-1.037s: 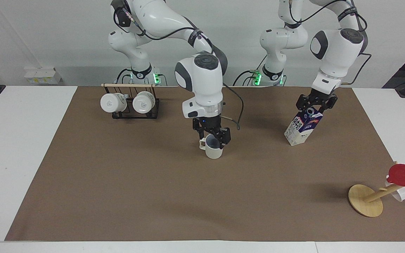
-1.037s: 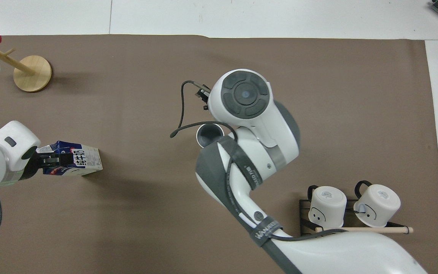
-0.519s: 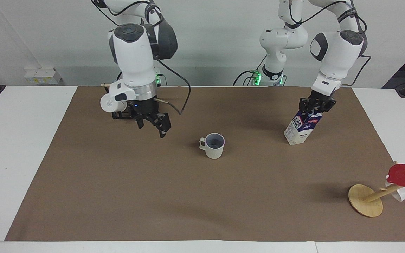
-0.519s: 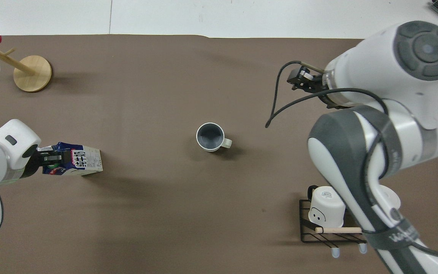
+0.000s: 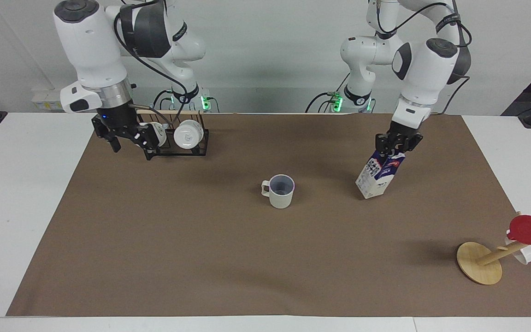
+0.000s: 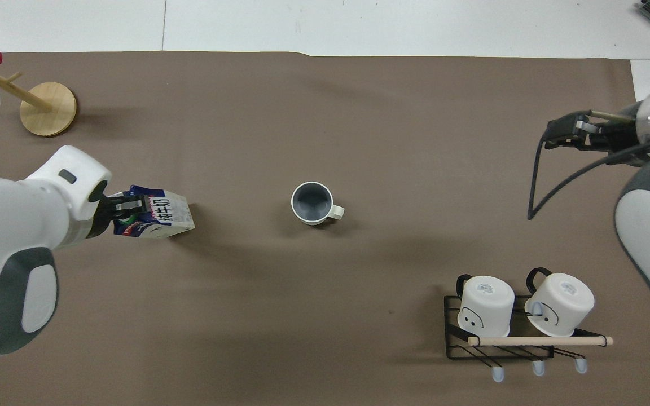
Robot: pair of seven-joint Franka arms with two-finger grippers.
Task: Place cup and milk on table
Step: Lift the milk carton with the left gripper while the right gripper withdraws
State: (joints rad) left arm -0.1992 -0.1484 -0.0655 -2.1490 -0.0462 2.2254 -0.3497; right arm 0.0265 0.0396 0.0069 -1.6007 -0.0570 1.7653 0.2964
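Fingers of the left gripper (image 5: 397, 144) pinch the tilted milk (image 5: 380, 174); right gripper (image 5: 128, 138) spread; cup (image 5: 280, 191) upright, apparently empty.

Matt brown paper sheet (image 5: 265, 258)

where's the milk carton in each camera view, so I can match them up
Facing view: the milk hangs tilted from the left gripper, right of centre.
Overhead view: the milk is left of centre, at the left gripper.
Shared landmark: the cup, standing mid-table in both.
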